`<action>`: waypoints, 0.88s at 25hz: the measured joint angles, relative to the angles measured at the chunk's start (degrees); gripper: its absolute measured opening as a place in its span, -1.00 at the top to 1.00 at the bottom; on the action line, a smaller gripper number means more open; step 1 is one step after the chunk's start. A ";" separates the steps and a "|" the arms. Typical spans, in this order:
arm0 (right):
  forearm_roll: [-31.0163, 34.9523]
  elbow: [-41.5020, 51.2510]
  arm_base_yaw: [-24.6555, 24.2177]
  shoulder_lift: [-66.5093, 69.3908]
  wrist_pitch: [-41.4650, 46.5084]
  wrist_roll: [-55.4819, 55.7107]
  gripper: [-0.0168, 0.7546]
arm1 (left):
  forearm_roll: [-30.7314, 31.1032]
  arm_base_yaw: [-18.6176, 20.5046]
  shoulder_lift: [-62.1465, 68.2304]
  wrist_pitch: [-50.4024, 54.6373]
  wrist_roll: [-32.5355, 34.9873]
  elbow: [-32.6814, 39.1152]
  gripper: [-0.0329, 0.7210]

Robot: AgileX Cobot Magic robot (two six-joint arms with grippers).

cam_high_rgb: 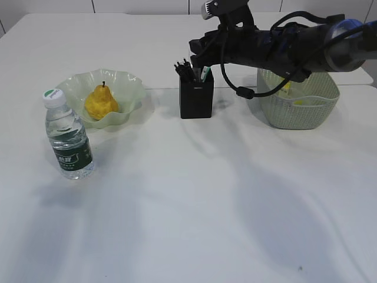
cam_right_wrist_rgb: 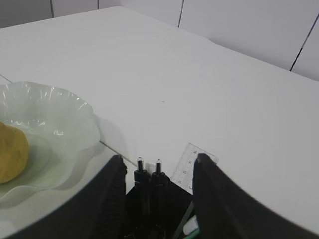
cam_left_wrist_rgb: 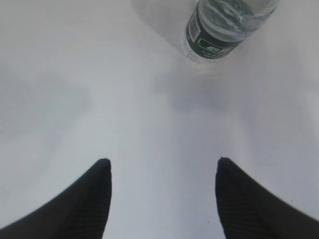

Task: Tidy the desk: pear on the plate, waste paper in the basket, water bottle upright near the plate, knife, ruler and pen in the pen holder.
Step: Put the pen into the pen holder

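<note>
The pear (cam_high_rgb: 101,101) lies on the wavy green plate (cam_high_rgb: 132,88). In front of it the water bottle (cam_high_rgb: 68,134) stands upright. The black pen holder (cam_high_rgb: 196,97) holds two pens (cam_right_wrist_rgb: 149,174) and the clear ruler (cam_right_wrist_rgb: 192,163); a green-and-white end (cam_high_rgb: 205,73) also sticks out, and I cannot tell whether it is the knife. My right gripper (cam_right_wrist_rgb: 158,159) hovers open just over the holder, its fingers on either side of the pens without touching them. Above bare desk (cam_left_wrist_rgb: 149,99), my left gripper (cam_left_wrist_rgb: 162,162) is open and empty, short of the bottle (cam_left_wrist_rgb: 224,25).
The sage green basket (cam_high_rgb: 306,109) stands at the right, behind my right arm (cam_high_rgb: 283,44). Something pale with a yellow patch (cam_high_rgb: 287,87) lies inside it, mostly hidden. The plate's rim (cam_right_wrist_rgb: 65,107) and the pear (cam_right_wrist_rgb: 11,152) lie left of the holder.
</note>
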 joint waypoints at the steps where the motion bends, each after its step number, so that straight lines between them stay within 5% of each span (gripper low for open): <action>1: 0.00 0.00 0.00 0.00 0.12 0.00 0.09 | 0.00 0.00 0.00 0.10 0.00 0.00 -0.32; 22: -3.92 0.00 -0.71 -1.40 14.43 1.31 0.09 | 0.00 0.00 0.00 0.22 0.00 0.00 -0.32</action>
